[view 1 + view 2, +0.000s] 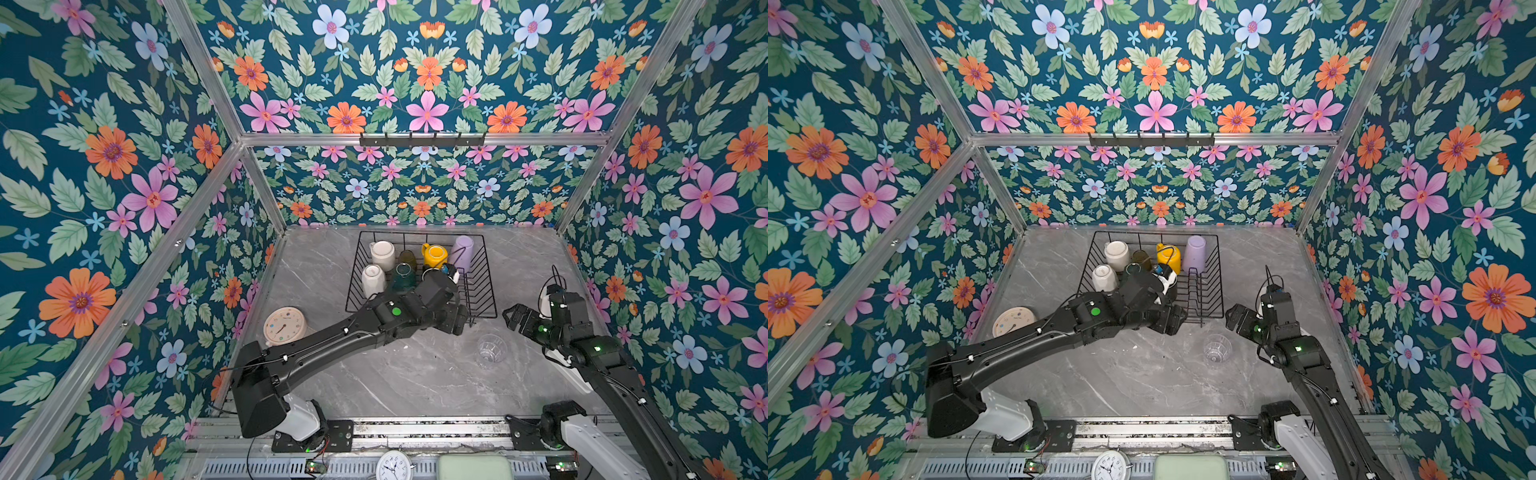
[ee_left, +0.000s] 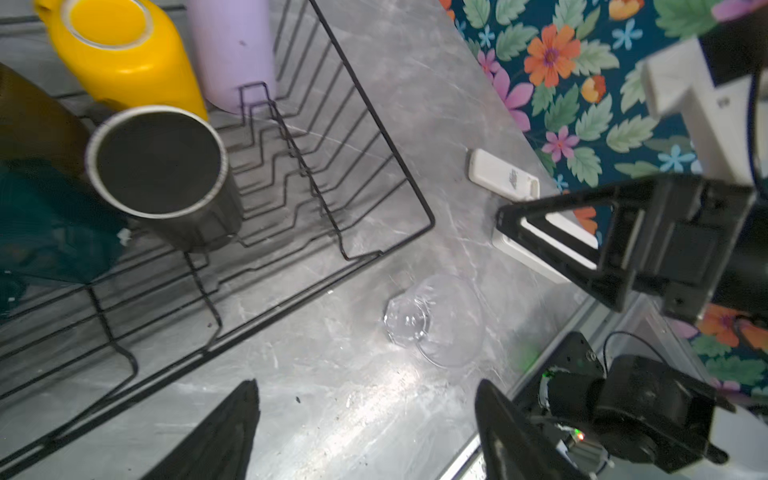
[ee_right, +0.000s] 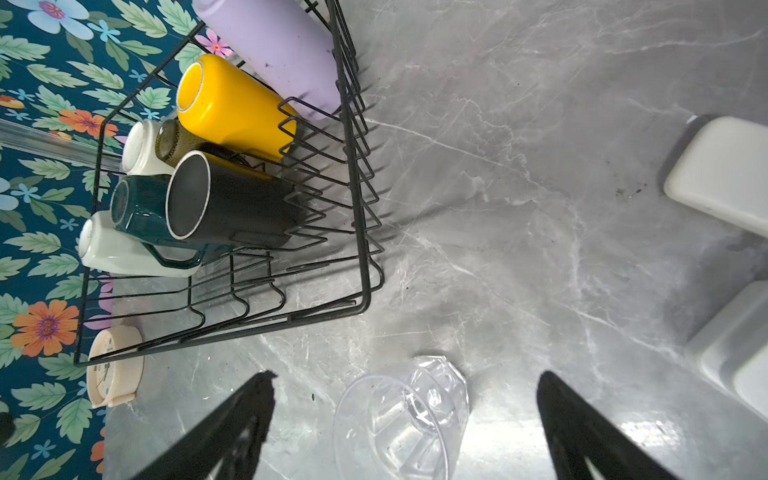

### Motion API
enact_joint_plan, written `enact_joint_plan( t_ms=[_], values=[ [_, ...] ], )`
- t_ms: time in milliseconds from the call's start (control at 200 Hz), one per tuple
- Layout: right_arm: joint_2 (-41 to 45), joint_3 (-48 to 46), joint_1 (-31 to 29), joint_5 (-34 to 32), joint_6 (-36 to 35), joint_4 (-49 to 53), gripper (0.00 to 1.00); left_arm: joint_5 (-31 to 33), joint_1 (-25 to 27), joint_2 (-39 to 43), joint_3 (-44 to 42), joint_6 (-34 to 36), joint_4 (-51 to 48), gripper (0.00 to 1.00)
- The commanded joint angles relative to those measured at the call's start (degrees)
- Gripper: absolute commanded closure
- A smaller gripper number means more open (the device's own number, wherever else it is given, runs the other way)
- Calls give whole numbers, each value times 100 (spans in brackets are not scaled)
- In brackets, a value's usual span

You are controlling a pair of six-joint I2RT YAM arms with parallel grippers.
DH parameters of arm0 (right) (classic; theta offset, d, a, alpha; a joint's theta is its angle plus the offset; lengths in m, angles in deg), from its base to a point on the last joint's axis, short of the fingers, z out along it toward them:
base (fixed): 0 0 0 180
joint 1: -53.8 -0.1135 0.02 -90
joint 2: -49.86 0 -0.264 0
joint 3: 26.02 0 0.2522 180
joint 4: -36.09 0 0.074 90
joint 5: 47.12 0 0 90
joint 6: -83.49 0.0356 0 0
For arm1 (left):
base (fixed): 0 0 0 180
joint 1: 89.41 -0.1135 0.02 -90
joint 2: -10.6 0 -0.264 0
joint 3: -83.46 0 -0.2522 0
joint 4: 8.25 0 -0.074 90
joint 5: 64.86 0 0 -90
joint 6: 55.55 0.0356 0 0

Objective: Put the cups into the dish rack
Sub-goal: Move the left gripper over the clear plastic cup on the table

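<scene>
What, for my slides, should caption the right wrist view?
Open right gripper above a clear glass standing beside the dish rack.

upright clear glass [image 3: 401, 415] between wide-apart jaws of right gripper [image 3: 405, 378]

The left arm [image 1: 316, 347] stretches diagonally toward the middle, wrist bent downward, and the left gripper [image 1: 458, 322] has its jaws apart and empty. The right arm [image 1: 602, 361] rises at its own side. The right gripper [image 1: 512, 316] has its jaws spread wide and holds nothing.

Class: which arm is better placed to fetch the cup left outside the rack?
Right, probably: the clear glass stands framed by the open right gripper in its wrist view; the left gripper hangs farther, by the dish rack.
</scene>
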Motion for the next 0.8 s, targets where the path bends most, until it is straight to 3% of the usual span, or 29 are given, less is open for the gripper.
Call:
enact_joint_plan(
  t_ms=[0, 290, 795],
  values=[
    [-1, -75, 15, -84, -58, -130, 2, -81, 248, -204, 80, -188, -142, 22],
    [186, -358, 24, -92, -14, -180, 2, -179, 654, -1230, 283, -267, -169, 31],
    [568, -654, 24, -83, -19, -21, 2, -179, 674, -2357, 941, -241, -123, 44]
  ],
)
